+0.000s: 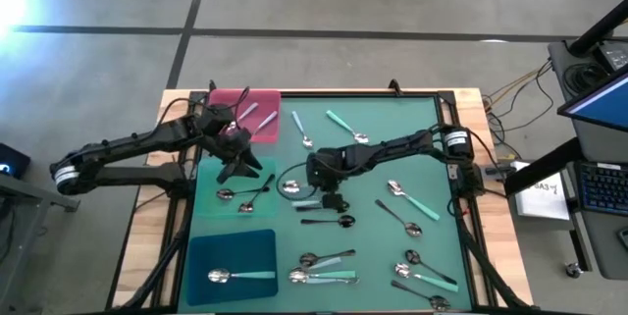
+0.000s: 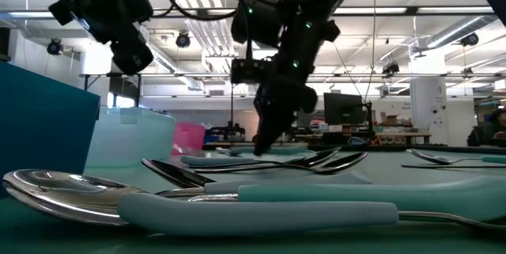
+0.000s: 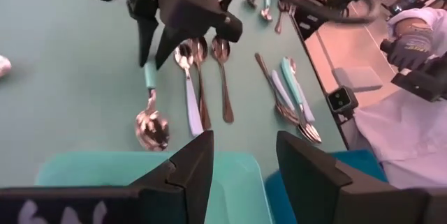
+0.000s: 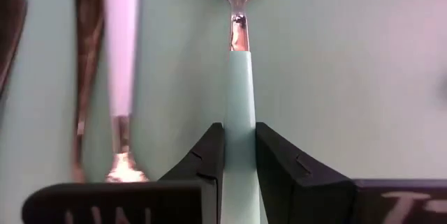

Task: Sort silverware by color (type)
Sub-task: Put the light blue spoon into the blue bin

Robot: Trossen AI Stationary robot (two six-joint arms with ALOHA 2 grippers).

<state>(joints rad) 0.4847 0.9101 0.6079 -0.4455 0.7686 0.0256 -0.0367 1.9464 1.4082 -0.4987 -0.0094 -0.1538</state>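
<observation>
most of the silverware (image 1: 407, 261) still lies loose on the surface (image 1: 410, 97), scattered around and beyond the right claw (image 1: 316, 189), so by my reading the sort is only begun. right claw sits clamped on a mint-handled spoon (image 4: 239, 98) at mid-surface; left claw (image 1: 234, 154) hovers, fingers apart, between the trays. pink tray (image 1: 228, 99) holds two pieces, green tray (image 1: 206, 197) a few dark spoons, blue tray (image 1: 201, 251) one mint spoon.

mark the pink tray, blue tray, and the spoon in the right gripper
pink tray (image 1: 228, 99), high view, bare upper-left part.
blue tray (image 1: 231, 249), high view, bare floor.
mint-handled spoon (image 4: 238, 77), right wrist view, handle above the fingers.
</observation>
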